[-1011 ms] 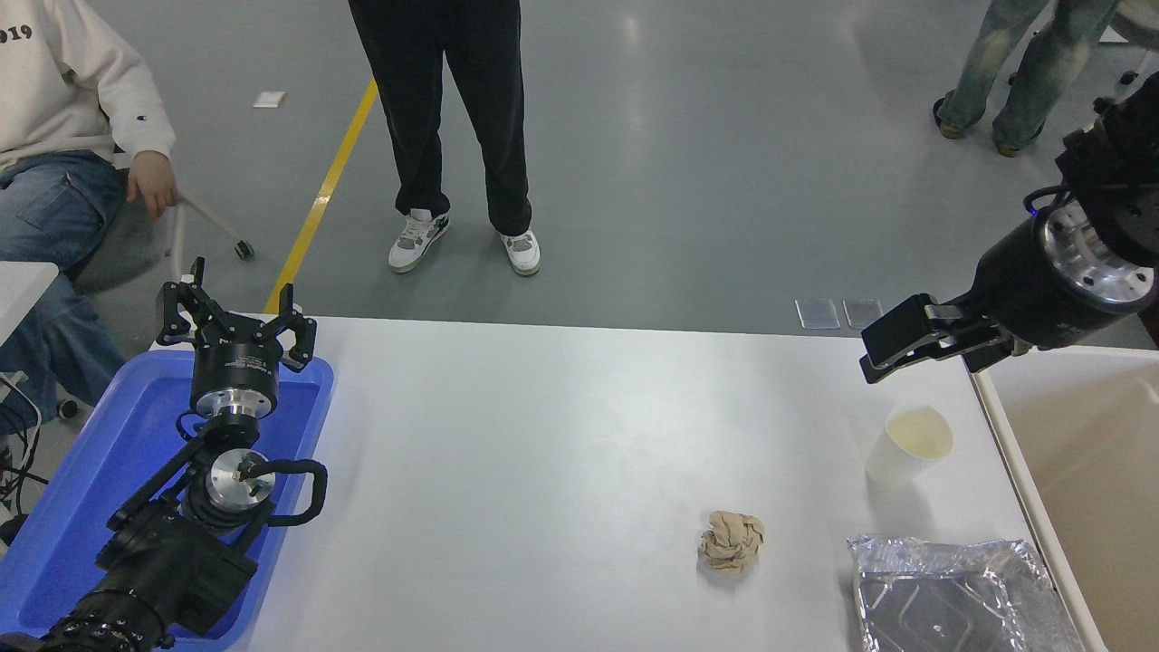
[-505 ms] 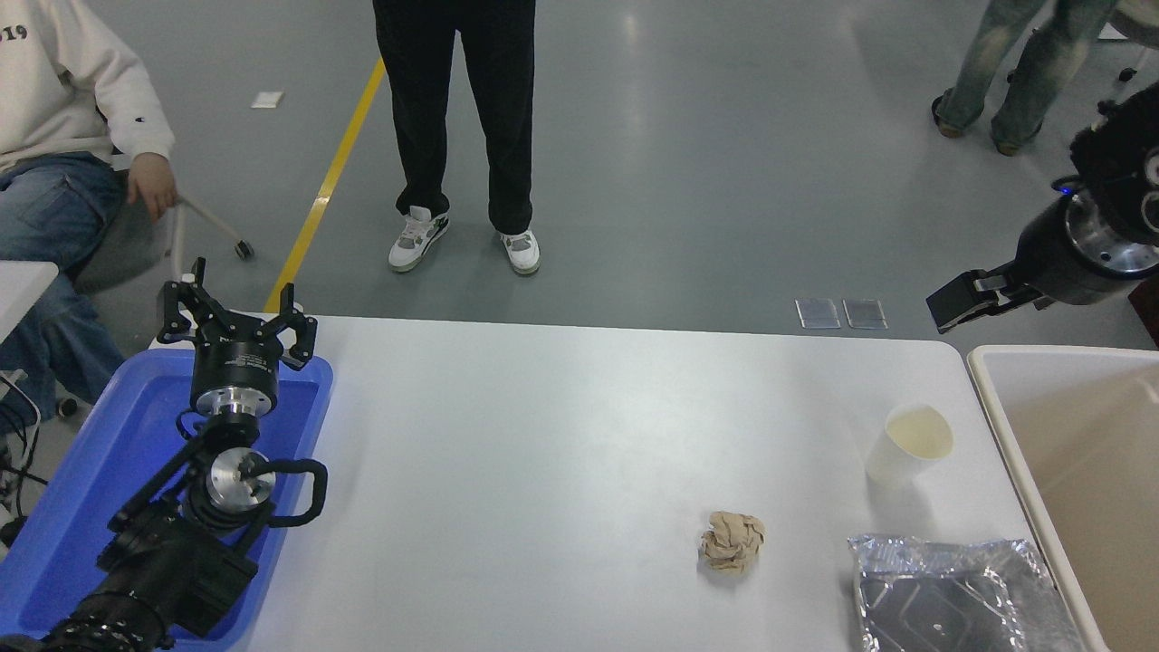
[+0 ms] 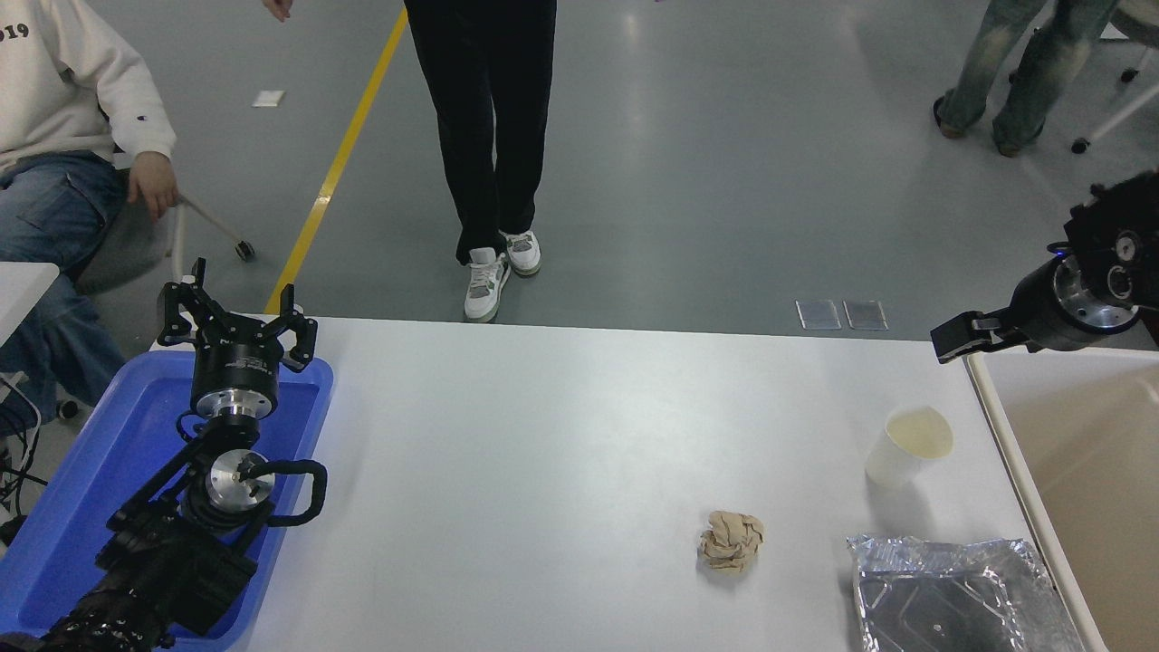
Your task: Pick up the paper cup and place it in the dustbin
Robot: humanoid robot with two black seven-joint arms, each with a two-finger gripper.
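At the near right edge of the white table [image 3: 561,435] a crinkled foil tray [image 3: 951,593] is seen, with a crumpled tan paper ball [image 3: 732,541] just to its left. The left arm is parked at the lower left over a blue tray [image 3: 81,489], and the fingers of the left gripper [image 3: 237,319] are spread apart. Farther back on the right, the paper cup [image 3: 908,445] stands upright on the table, untouched, near the rim of the beige dustbin [image 3: 1068,471] beside the table. The right gripper [image 3: 955,337] is held above the dustbin's far corner, well apart from the cup; whether its fingers are together cannot be told. A person's legs [image 3: 489,136] are seen beyond the table.
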